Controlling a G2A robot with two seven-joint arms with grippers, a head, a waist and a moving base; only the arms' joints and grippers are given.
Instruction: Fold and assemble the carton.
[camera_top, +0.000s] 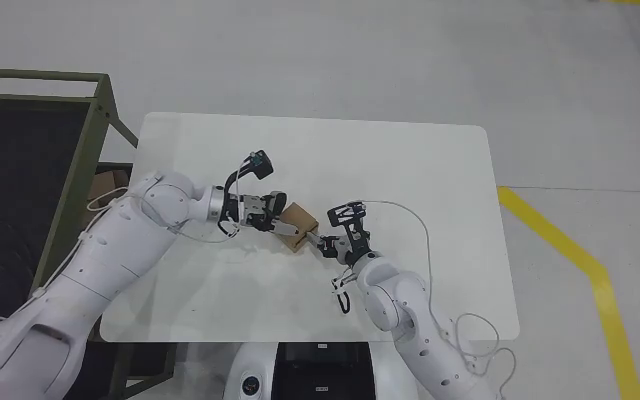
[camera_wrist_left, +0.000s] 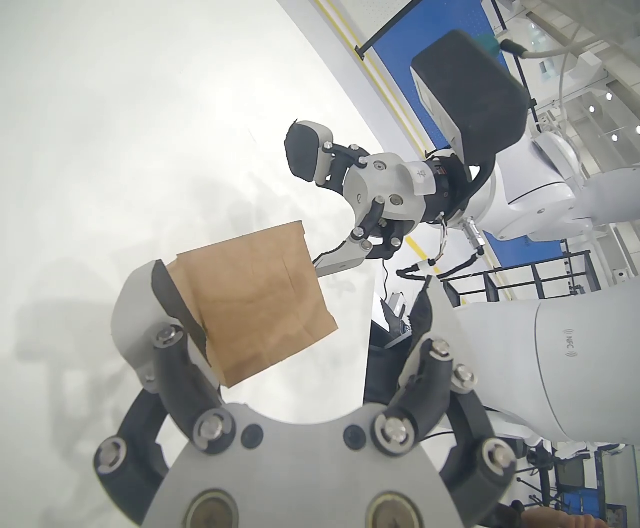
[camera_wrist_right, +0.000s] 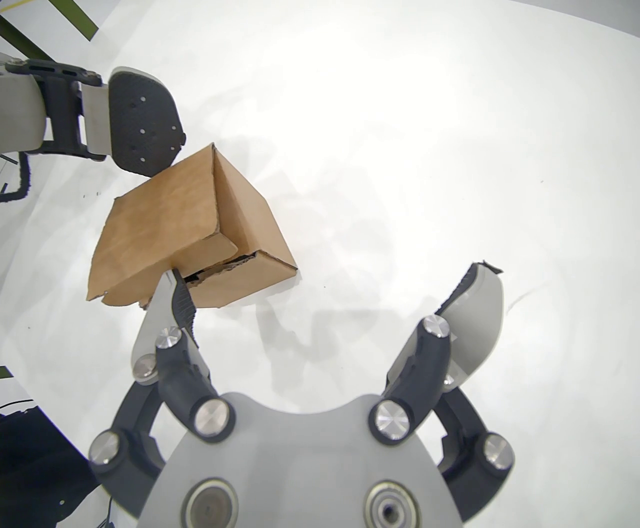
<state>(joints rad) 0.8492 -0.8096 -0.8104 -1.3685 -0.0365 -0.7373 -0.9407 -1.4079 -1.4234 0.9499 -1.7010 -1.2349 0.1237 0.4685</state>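
Note:
The brown cardboard carton (camera_top: 297, 224) lies tilted on the white table (camera_top: 400, 150), near its middle, with one end flap partly tucked and a gap showing (camera_wrist_right: 220, 265). My left gripper (camera_top: 268, 210) is open at the carton's left side. In the left wrist view, the carton (camera_wrist_left: 255, 300) rests against one finger (camera_wrist_left: 165, 300) of that gripper (camera_wrist_left: 292, 310). My right gripper (camera_top: 333, 238) is open at the carton's right side. One fingertip (camera_wrist_right: 175, 295) of the right gripper (camera_wrist_right: 325, 295) touches the loose flap edge. A black pad (camera_wrist_right: 142, 130) of the left gripper presses the carton's far top corner.
A dark bin with a green frame (camera_top: 60, 150) stands off the table's left edge. A thin cable (camera_top: 400, 208) runs over the table behind the right arm. A yellow line (camera_top: 560, 240) marks the floor to the right.

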